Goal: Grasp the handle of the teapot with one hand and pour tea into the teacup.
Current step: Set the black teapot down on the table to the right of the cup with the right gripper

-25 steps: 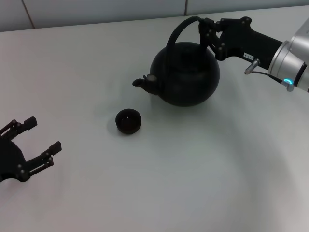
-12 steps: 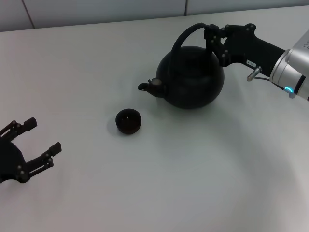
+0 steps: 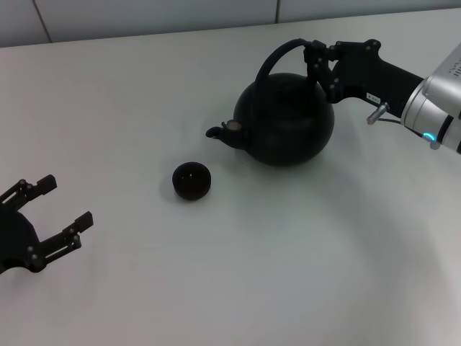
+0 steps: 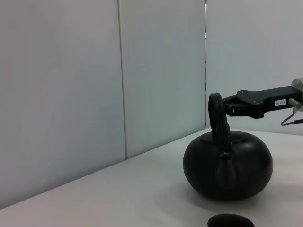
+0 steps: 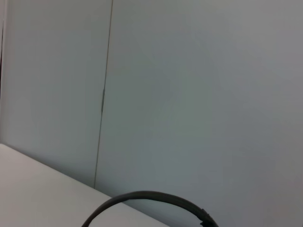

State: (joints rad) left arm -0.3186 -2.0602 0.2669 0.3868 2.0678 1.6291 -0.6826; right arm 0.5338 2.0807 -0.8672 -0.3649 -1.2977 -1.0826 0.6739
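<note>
Clenched on the handle (image 3: 282,52), the right gripper (image 3: 315,56) grasps the right end of the arched hoop, just above the shoulder of the teapot (image 3: 288,122); its black body runs back to a silver forearm at the right edge of the head view. From the left wrist camera the same gripper (image 4: 227,108) reaches in sideways and meets the handle (image 4: 218,119) near its top.

Plain white and matte, the desk (image 3: 216,274) carries a soft shadow under the pot. Behind it stands a pale wall of flat panels split by thin vertical seams, seen in both wrist views. The right wrist view shows only a dark arc of the handle (image 5: 151,201) against that wall.

The teapot sits at the far right of centre on the desk, its round body roughly level. Its short spout (image 3: 220,132) points toward the robot's left and slightly toward the near side, so the long axis runs from spout to gripper across the desk. The handle arches along that same line.

The teacup (image 3: 191,180) stands upright, near the spout and nearer the robot, apart from the pot.

The left gripper (image 3: 54,216) hangs at the near left edge, released, fingers spread, well apart from both.
</note>
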